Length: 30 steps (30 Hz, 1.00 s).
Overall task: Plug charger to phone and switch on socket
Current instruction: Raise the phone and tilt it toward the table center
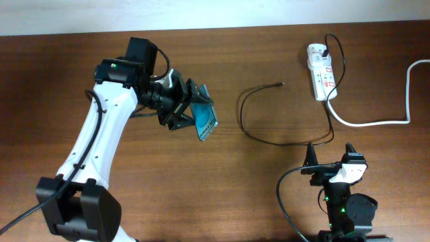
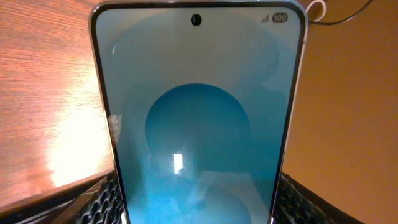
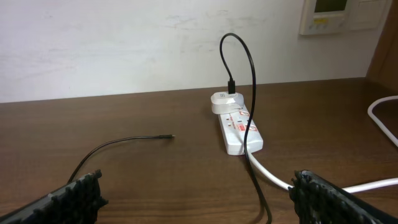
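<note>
My left gripper (image 1: pixel 190 107) is shut on the phone (image 1: pixel 205 120), held tilted above the table left of centre. In the left wrist view the cyan screen (image 2: pixel 199 118) fills the frame between my two fingers (image 2: pixel 199 208). The charger cable (image 1: pixel 250 101) curves over the table, its plug tip (image 1: pixel 280 84) free at the centre back, also in the right wrist view (image 3: pixel 169 136). The white socket strip (image 1: pixel 321 74) lies at the back right, also in the right wrist view (image 3: pixel 239 129), with the charger's adapter plugged in its far end. My right gripper (image 1: pixel 331 158) is open and empty near the front edge (image 3: pixel 196 196).
The thick white cord (image 1: pixel 383 121) loops from the strip out to the right edge. The black cable passes just in front of my right gripper (image 3: pixel 258 186). A pale wall stands behind the table.
</note>
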### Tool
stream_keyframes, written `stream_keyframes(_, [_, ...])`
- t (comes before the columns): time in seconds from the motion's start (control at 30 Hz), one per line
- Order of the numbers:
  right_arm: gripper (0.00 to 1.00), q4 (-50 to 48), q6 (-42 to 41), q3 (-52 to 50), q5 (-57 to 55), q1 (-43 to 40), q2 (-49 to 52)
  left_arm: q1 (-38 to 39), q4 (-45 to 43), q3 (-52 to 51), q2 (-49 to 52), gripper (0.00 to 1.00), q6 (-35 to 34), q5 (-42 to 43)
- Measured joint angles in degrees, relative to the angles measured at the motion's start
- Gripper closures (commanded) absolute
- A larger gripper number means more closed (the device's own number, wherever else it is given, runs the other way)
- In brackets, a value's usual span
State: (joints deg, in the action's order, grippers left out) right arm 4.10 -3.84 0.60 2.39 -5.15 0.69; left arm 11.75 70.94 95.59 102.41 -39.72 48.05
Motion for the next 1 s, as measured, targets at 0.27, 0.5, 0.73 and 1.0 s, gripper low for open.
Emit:
stream_keyframes(0.27, [0.02, 0.0, 0.0, 0.0, 0.0, 0.0, 0.0, -0.2, -0.4, 0.0, 0.0, 0.75, -4.3, 1.1])
stream_keyframes(0.5, [0.02, 0.0, 0.0, 0.0, 0.0, 0.0, 0.0, -0.2, -0.7, 0.0, 0.0, 0.77, -1.4, 0.5])
stream_keyframes(0.73, [0.02, 0.0, 0.0, 0.0, 0.0, 0.0, 0.0, -0.2, -1.4, 0.0, 0.0, 0.78, 4.3, -8.3])
stream_keyframes(1.0, [0.02, -1.6, -24.0, 0.0, 29.1, 0.0, 0.0, -0.2, -5.7, 0.0, 0.0, 0.78, 5.7, -13.3])
